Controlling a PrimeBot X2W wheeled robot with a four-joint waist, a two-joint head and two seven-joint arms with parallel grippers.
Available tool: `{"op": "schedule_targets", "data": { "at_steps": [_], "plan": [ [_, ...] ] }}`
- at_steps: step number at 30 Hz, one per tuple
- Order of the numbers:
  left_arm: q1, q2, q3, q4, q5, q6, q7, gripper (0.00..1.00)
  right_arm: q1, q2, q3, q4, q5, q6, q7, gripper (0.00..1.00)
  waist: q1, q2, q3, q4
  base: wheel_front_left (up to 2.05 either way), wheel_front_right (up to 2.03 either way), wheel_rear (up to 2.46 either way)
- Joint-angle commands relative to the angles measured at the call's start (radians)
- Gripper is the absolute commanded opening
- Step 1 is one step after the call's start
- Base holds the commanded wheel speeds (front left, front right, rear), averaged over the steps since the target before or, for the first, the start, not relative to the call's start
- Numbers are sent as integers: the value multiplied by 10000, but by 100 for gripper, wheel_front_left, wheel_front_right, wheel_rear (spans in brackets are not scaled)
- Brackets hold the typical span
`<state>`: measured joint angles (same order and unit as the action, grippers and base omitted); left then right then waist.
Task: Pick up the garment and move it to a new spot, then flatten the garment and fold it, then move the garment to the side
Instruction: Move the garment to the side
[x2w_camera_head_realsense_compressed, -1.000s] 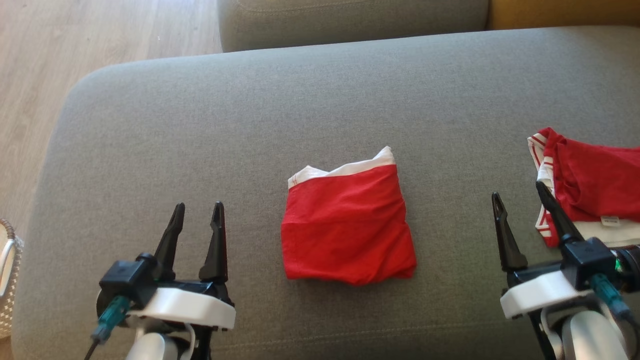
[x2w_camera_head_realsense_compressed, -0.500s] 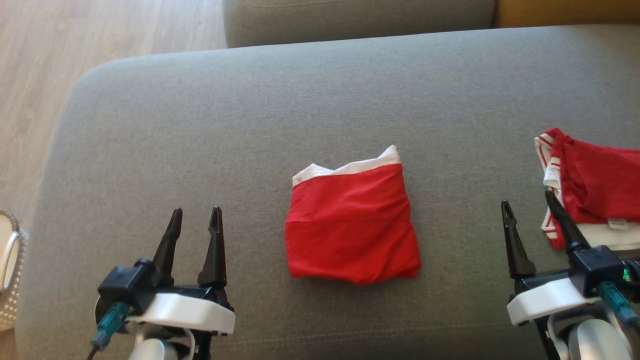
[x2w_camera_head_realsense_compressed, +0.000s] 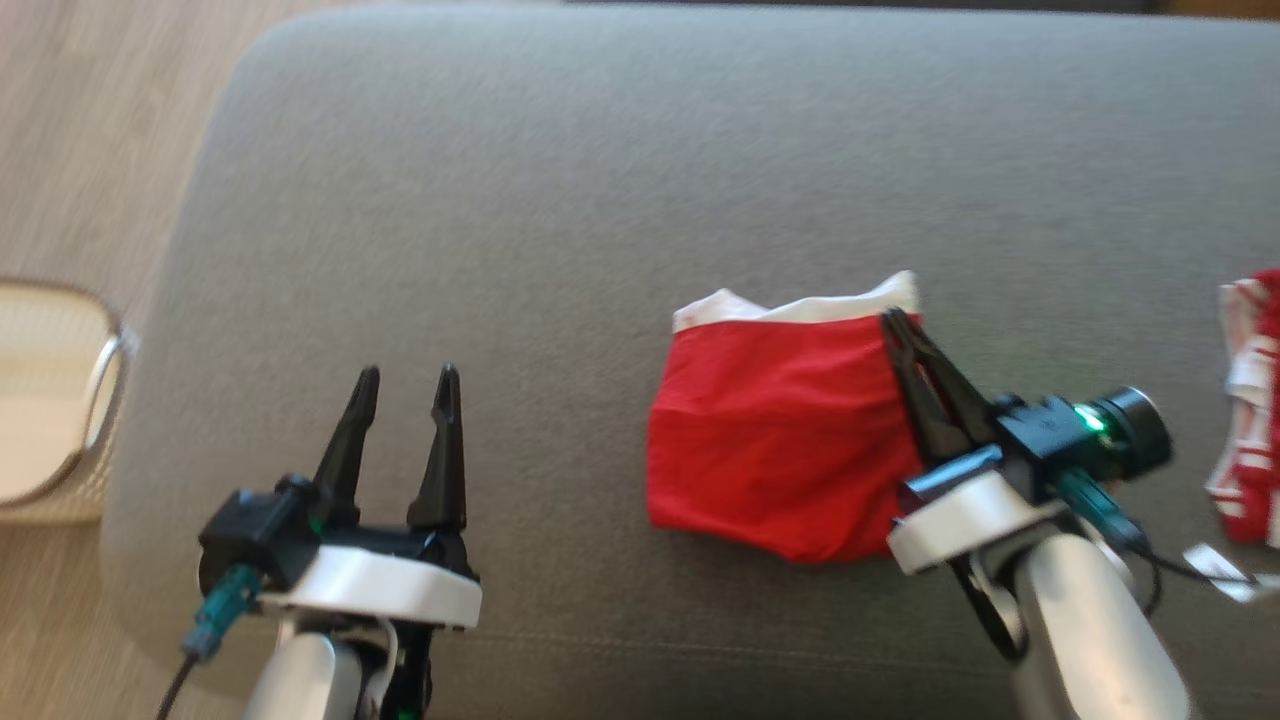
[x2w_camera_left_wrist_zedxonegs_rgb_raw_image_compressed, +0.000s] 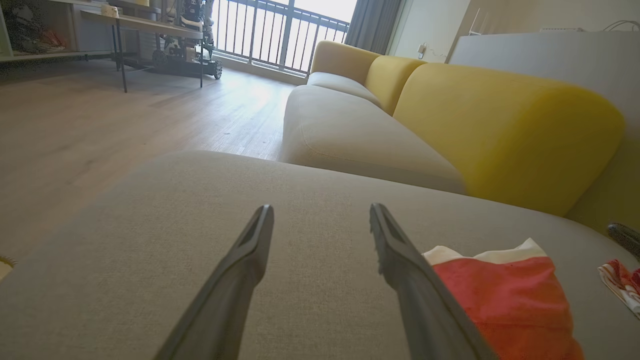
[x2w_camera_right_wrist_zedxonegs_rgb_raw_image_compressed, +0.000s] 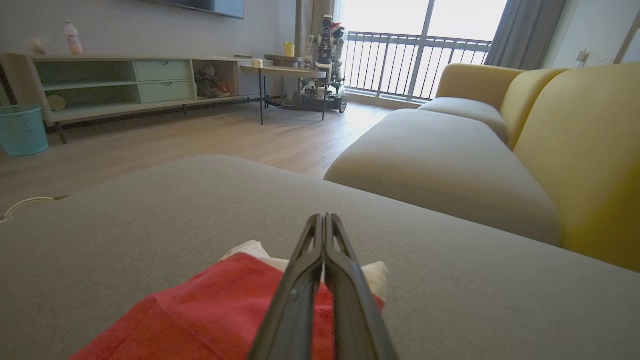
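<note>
garment: folded, red, on grey cushion; judged soft, light | right pincer: together at garment's far right corner, pinching nothing | left pincer: apart, left of garment | grip: folded edge, all layers

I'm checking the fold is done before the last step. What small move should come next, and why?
Probably move the right hand on over the red garment, then open it to grip: the garment lies folded on the cushion, and the hand is shut, empty, above its right edge by the white waistband.
</note>
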<state>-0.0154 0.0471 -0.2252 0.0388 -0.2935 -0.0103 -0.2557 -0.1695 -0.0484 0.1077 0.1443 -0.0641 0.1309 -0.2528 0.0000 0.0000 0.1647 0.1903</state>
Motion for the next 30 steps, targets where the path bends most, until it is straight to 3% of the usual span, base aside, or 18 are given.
{"op": "schedule_targets", "data": {
  "at_steps": [1,7,17,30],
  "plan": [
    [-567,31,262,-354,-93,-57,-61,100,-537,-19,415,1,-24,-2,-89,0,0,0,545,529,0,0,0],
    [-954,31,355,-384,-254,-69,-61,100,-1338,-19,907,1469,-422,-2,-89,0,0,0,1186,1157,0,0,0],
    [-1316,31,273,-410,-411,-72,-61,100,-2186,-18,122,3457,-886,-2,-89,0,0,0,1675,1572,0,0,0],
    [-671,31,-196,-211,-5,-271,-61,100,-1378,-18,-249,3401,-249,-2,-89,0,0,0,551,1306,0,0,0]
  ]
}}
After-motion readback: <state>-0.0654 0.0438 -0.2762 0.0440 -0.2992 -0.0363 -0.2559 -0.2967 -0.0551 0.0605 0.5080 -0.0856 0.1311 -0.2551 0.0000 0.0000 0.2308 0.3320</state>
